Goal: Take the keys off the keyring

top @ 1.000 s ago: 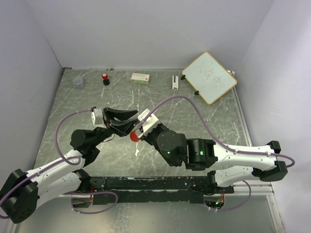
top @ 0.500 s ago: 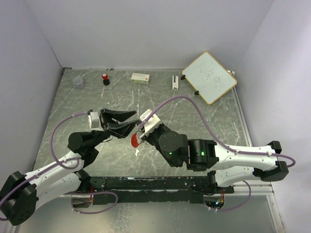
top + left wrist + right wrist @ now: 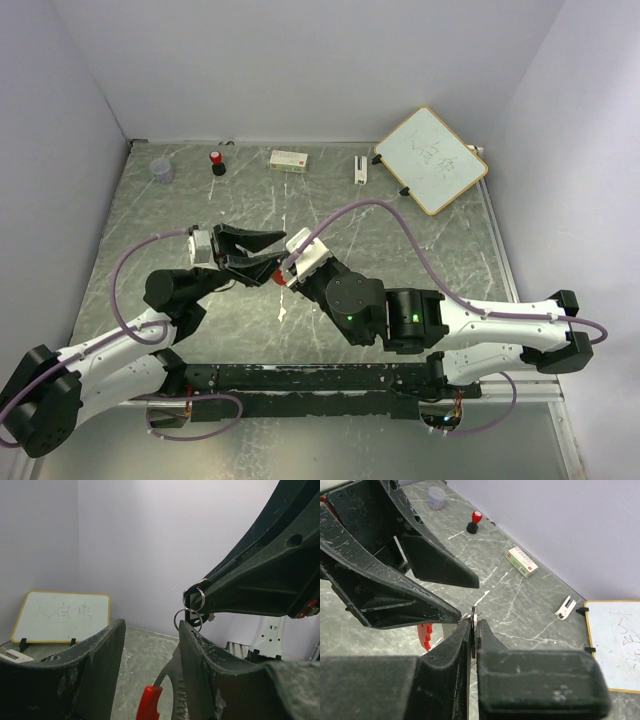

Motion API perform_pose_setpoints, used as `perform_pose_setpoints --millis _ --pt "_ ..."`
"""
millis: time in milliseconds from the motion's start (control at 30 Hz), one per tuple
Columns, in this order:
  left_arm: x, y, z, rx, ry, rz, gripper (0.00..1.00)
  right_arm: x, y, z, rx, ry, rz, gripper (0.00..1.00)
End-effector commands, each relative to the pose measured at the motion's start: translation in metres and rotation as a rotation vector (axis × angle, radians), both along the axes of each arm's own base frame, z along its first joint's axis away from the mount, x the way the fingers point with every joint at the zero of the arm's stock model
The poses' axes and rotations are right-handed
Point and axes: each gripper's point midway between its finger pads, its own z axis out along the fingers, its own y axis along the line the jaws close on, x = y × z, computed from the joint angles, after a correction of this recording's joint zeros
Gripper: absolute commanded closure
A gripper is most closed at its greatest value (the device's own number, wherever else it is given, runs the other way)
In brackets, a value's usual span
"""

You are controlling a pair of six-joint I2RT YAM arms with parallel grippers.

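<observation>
My right gripper (image 3: 287,272) is shut on the thin silver keyring (image 3: 474,614) and holds it above the table; in the right wrist view its fingers (image 3: 474,622) pinch the ring edge-on. In the left wrist view two linked rings (image 3: 189,618) hang from those dark fingertips. A grey jagged key (image 3: 174,672) hangs from the rings beside a red tag (image 3: 149,702), which also shows in the top view (image 3: 278,281). My left gripper (image 3: 265,250) is open, its jaws (image 3: 150,630) either side of the key, which lies against the inner face of its right finger (image 3: 215,670).
Along the back wall stand a clear cup (image 3: 162,170), a small red-capped black bottle (image 3: 217,162), a small box (image 3: 289,159) and a white clip (image 3: 360,169). A whiteboard (image 3: 431,159) leans at the back right. Walls close in three sides.
The left gripper drew back a little to the left, then returned towards the ring. The red tag dropped slightly and rose again. The right gripper stayed shut on the ring.
</observation>
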Motion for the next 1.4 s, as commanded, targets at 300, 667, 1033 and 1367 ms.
perform_pose_setpoints --millis 300,667,1033,1367 --pt "-0.02 -0.005 0.029 -0.039 -0.109 -0.096 0.43 -0.002 -0.005 0.011 0.054 -0.009 -0.001 1.0" --pt "-0.024 -0.013 0.026 -0.011 -0.108 -0.157 0.5 -0.002 -0.004 0.015 0.064 -0.019 0.008 1.0" --pt "-0.03 -0.02 0.025 0.006 -0.126 -0.222 0.64 -0.004 0.001 0.016 0.064 -0.018 0.022 1.0" --pt "-0.033 -0.021 0.029 -0.001 -0.149 -0.238 0.9 -0.005 0.001 0.014 0.064 -0.015 0.022 1.0"
